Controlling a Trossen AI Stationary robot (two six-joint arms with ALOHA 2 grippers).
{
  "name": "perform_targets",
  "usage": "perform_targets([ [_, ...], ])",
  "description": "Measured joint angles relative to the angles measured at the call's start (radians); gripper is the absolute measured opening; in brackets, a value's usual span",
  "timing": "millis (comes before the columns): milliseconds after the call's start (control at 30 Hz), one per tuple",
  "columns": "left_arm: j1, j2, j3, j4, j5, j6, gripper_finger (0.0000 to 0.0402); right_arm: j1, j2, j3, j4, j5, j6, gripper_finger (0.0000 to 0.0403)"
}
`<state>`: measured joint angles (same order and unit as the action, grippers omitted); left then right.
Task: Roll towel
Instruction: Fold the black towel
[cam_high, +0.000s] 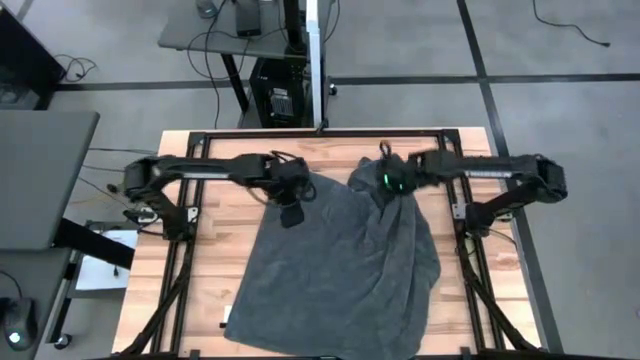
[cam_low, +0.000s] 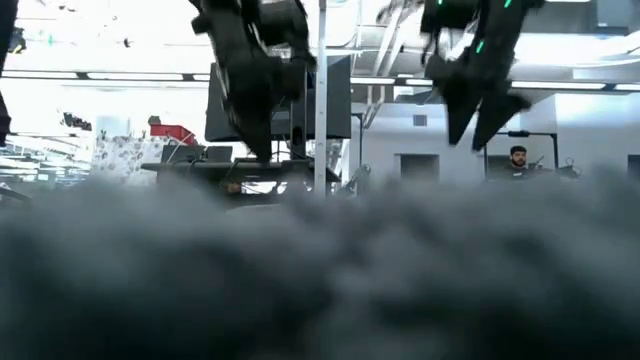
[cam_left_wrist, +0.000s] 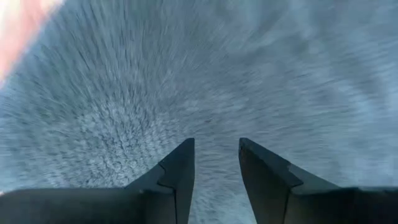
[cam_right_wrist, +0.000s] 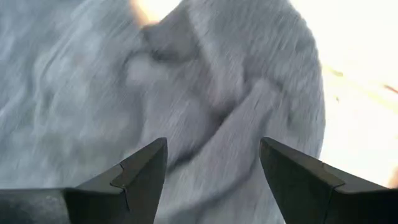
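On the light wooden tabletop (cam_high: 200, 290), seen from above, the large dark grey terry-cloth towel (cam_high: 330, 270) is lying spread but rumpled, with its far right corner bunched. The left gripper (cam_high: 291, 214) is hovering over the towel's far left edge; the right gripper (cam_high: 392, 186) is hovering over the bunched corner.

In the low view, both grippers are hanging clear above the cloth, not touching it.

In the left wrist view, the jaws are standing partly open, holding nothing.

In the right wrist view, the jaws are standing partly open and empty over folds.

Judged from this, the roll is not yet started; the next move calls for regrasping the far edge and turning it over.
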<state>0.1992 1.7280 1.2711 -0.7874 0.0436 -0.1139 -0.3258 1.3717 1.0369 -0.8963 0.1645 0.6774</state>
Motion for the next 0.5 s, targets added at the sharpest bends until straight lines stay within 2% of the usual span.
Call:
perform_targets([
  [67,0.0,0.051,-0.001,0.015,0.0,-0.018,0.0107,-0.068,0.016,-0.044,0.09,-0.032,-0.07,0.0248],
  [133,-0.005,0.085,-0.001,0.049,0.003,-0.031,0.0107,-0.118,0.042,-0.075,0.197,-0.112,-0.16,0.0248],
  [267,-0.02,0.135,-0.006,0.087,0.002,-0.127,0.0107,-0.153,0.125,-0.11,0.341,-0.267,-0.328,0.0248],
  [500,-0.079,0.146,-0.131,0.133,-0.012,-0.37,0.0107,-0.257,0.297,-0.11,0.327,-0.233,-0.578,0.0248],
])
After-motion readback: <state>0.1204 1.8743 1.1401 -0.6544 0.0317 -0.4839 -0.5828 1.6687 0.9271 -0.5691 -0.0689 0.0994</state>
